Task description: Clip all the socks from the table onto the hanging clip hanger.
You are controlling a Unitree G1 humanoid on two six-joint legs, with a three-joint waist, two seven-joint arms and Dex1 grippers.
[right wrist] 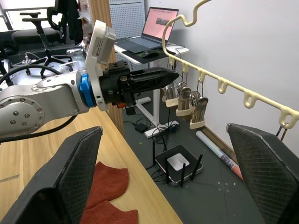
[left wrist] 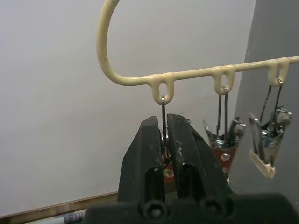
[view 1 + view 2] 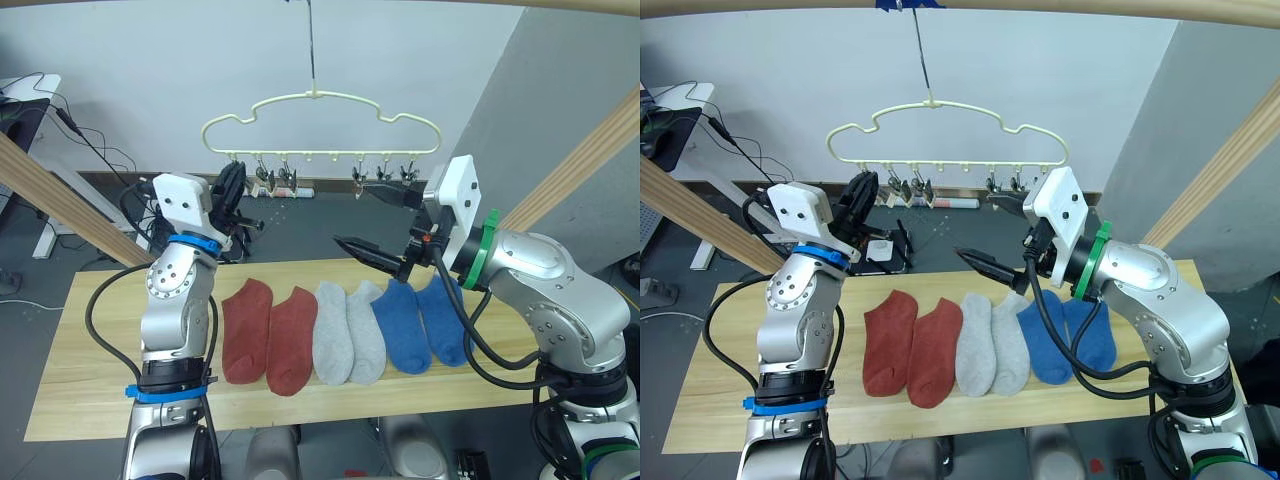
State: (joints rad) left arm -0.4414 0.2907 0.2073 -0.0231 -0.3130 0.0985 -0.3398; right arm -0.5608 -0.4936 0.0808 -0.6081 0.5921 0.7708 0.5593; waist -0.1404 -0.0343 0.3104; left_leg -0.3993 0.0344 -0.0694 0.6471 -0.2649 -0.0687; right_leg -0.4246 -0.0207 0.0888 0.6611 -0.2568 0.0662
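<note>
My left gripper [image 2: 164,140] was clenched on the end clip [image 2: 164,156] of the clip hanger [image 3: 320,112], which hung above the table [image 3: 90,360]. My left wrist view showed that pinch close up; the head views did not. My right gripper [image 3: 377,225] hung spread wide, holding nothing. All six socks [image 3: 345,330] lay in a row on the table.

Head stereo pair looks down over table [image 3: 90,380]; wrist cameras close under clip hanger [image 2: 140,77].
</note>
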